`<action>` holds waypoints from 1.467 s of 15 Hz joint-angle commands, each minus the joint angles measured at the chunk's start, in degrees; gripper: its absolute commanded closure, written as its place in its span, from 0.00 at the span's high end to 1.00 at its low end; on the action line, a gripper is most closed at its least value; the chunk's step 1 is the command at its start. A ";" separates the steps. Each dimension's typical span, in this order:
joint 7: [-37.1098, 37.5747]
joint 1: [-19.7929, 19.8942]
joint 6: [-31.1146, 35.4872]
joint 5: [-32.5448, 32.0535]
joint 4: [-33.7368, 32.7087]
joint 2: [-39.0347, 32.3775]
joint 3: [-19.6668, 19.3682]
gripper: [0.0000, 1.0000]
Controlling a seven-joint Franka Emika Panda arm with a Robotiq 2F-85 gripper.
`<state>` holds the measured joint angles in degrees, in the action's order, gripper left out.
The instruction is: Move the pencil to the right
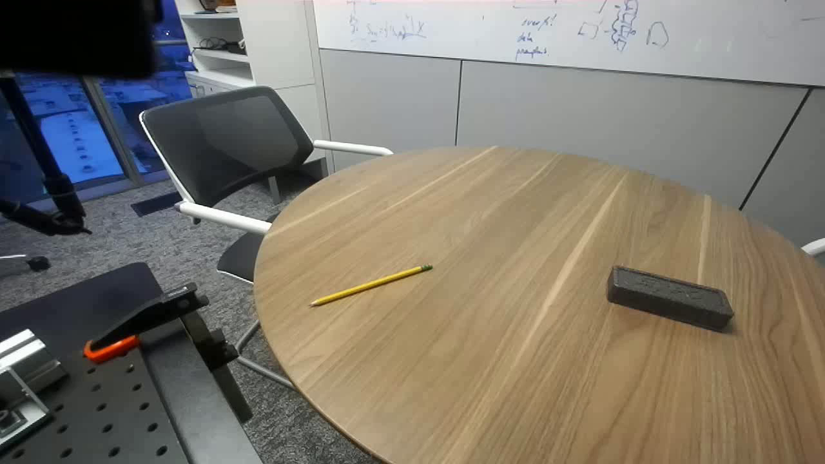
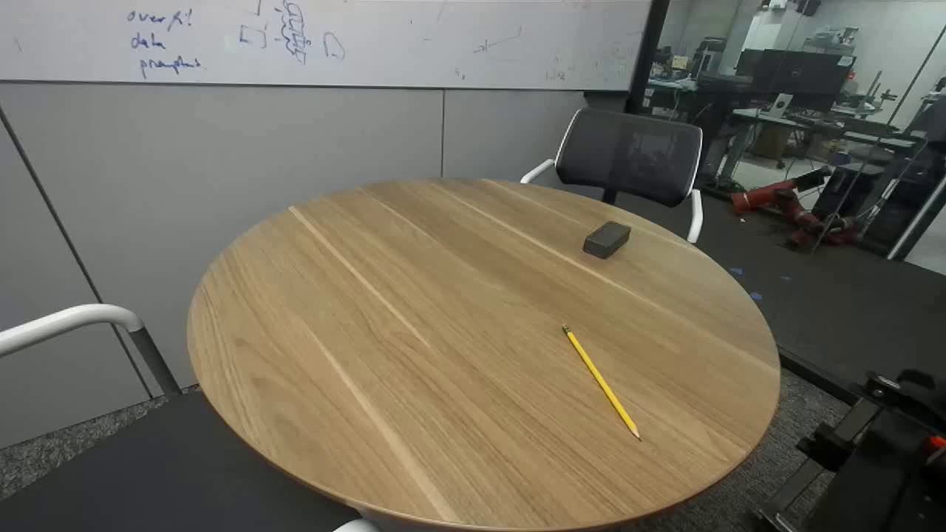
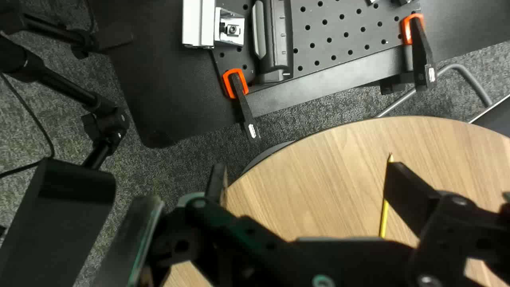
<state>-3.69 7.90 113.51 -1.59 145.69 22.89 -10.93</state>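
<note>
The thin yellow pencil (image 1: 372, 285) lies flat on the round wooden table (image 1: 490, 361). It also shows on the table in an exterior view (image 2: 601, 380), with its sharpened tip toward the table's near right edge. In the wrist view the pencil (image 3: 384, 217) is partly hidden behind one finger and the gripper body. My gripper (image 3: 306, 175) is open, with its fingers wide apart and nothing between them. It appears to be above the table, apart from the pencil. No gripper shows clearly in the exterior views.
A dark grey rectangular block (image 1: 670, 298) lies on the table; it also shows in an exterior view (image 2: 607, 240). Mesh chairs (image 1: 225, 142) stand around the table. A black bench with orange-tipped clamps (image 3: 235, 83) borders it. A dark blurred shape (image 1: 71, 35) fills a top corner.
</note>
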 commanded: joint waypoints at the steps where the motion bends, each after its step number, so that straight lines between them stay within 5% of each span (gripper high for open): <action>1: -0.19 0.56 -0.17 0.21 -0.12 -0.04 0.52 1.00; 5: -0.19 0.56 -0.17 0.21 -0.12 -0.04 0.52 1.00; 10: 8.77 -2.97 8.59 5.02 1.40 -5.74 5.75 1.00; 17: 19.61 -7.86 30.00 6.38 -1.77 -23.30 12.44 1.00; 22: 26.14 -11.03 40.07 3.26 -6.62 -37.26 12.30 1.00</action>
<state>18.33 -1.47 149.60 3.88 143.59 -6.57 1.84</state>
